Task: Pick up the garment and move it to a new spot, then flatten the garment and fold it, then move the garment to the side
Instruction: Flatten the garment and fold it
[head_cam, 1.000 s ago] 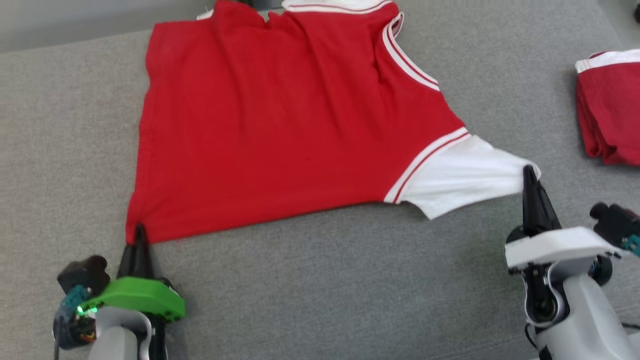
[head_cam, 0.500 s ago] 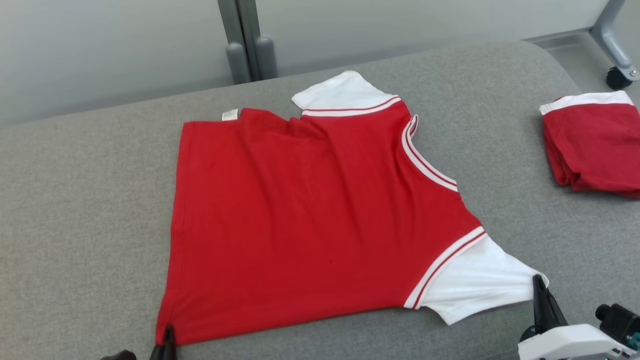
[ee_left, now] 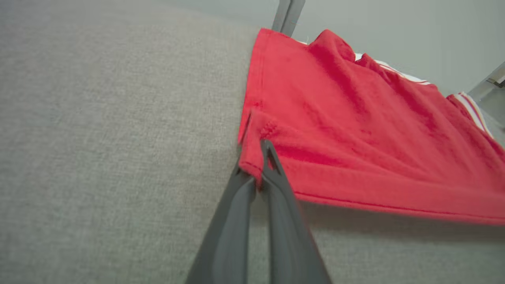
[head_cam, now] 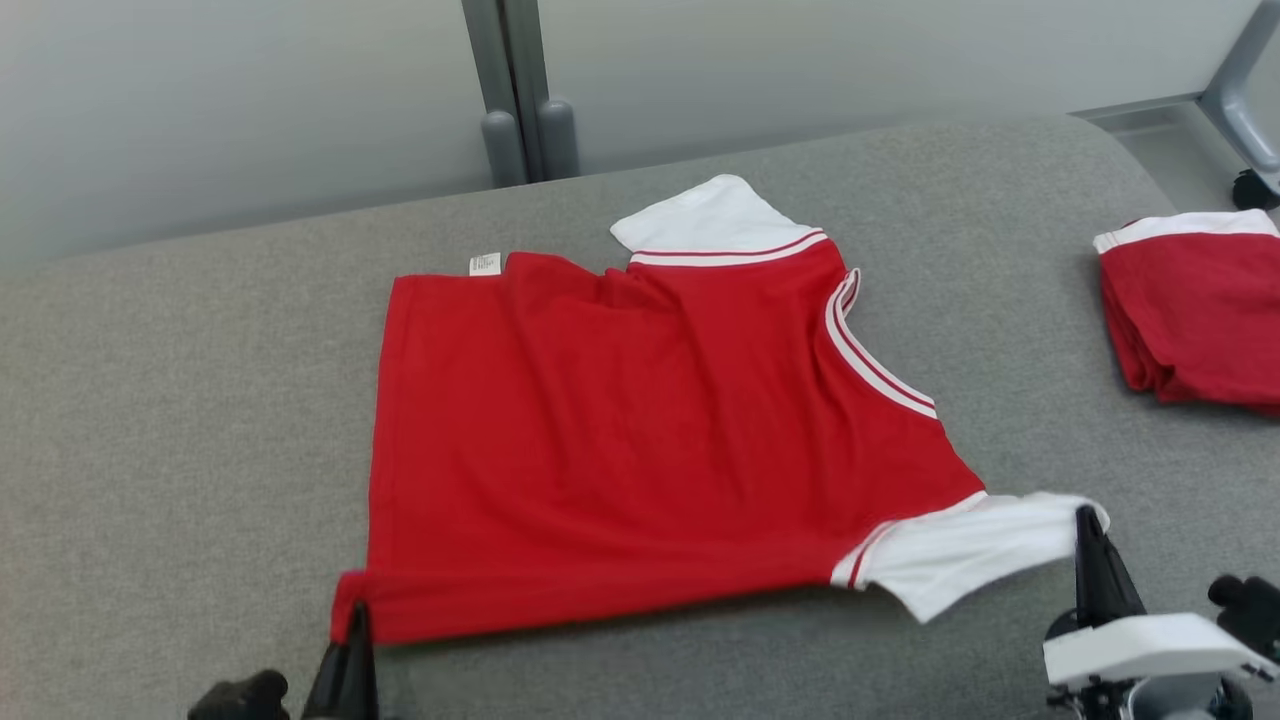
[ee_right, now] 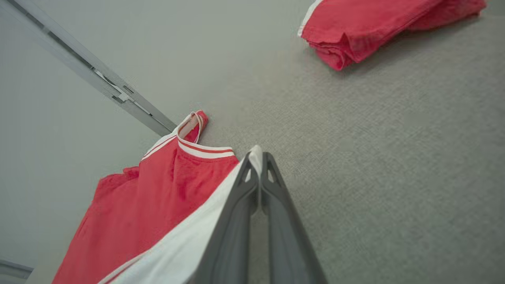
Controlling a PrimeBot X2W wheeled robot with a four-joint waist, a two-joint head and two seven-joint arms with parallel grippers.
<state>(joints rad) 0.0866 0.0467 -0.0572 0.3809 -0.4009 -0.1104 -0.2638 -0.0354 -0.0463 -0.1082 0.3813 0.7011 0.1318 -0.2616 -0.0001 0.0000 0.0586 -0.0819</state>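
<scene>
A second folded red-and-white garment (head_cam: pixel 1195 310) lies at the right edge of the grey padded surface (head_cam: pixel 180 420). It is well apart from the red shirt (head_cam: pixel 640 440), with bare fabric between them. Behind the far edge stand a grey post (head_cam: pixel 520 110) and a pale wall, and a caster wheel (head_cam: pixel 1256 190) shows past the far right corner.

The shirt lies spread in the middle, its near edge lifted off the surface. The left gripper (head_cam: pixel 352 620) is clamped on the near left hem corner. The right gripper (head_cam: pixel 1088 525) is clamped on the tip of the white sleeve. Wide bare room lies to the left and along the near edge.
</scene>
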